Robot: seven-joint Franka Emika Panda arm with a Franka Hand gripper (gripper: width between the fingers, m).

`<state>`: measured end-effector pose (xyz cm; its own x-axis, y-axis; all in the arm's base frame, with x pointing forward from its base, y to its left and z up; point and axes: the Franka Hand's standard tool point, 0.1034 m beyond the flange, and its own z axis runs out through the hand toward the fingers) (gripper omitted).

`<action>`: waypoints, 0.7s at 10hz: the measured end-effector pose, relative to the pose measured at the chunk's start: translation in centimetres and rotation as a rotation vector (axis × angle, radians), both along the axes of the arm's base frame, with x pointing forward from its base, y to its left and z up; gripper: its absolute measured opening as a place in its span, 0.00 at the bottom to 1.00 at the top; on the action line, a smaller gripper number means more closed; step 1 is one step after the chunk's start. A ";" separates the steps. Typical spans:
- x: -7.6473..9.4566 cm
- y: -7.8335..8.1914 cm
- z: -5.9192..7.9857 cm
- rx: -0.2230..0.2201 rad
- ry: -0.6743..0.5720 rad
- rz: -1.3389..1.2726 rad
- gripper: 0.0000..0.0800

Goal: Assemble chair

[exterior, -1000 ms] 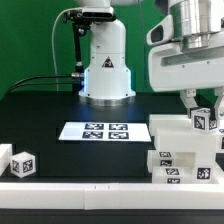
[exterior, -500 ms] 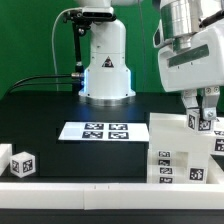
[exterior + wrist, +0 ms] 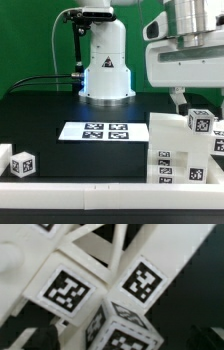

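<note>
Arm base: the white Franka arm's pedestal (image 3: 105, 75) is standing upright at the rear centre of the exterior view.
Wrist: the white wrist block (image 3: 190, 55) is hanging at that view's right.
Gripper: the two-finger gripper (image 3: 186, 101) is pointing downward, its dark fingers (image 3: 179, 100) standing spread, gripping nothing.

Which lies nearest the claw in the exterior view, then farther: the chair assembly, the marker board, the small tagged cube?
1. chair assembly, just under the claw, the exterior view's right.
2. marker board, centre of the table.
3. small tagged cube, far on the exterior view's left.
</note>
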<state>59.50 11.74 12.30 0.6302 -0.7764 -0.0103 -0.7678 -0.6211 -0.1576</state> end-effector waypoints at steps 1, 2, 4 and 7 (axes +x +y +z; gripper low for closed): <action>0.1 -0.2 -0.1 -0.010 -0.020 0.050 0.81; 0.1 -0.2 -0.2 -0.018 -0.024 0.106 0.81; -0.1 -0.7 -0.4 -0.058 -0.018 0.352 0.81; 0.6 -0.7 -1.1 -0.142 0.012 0.679 0.81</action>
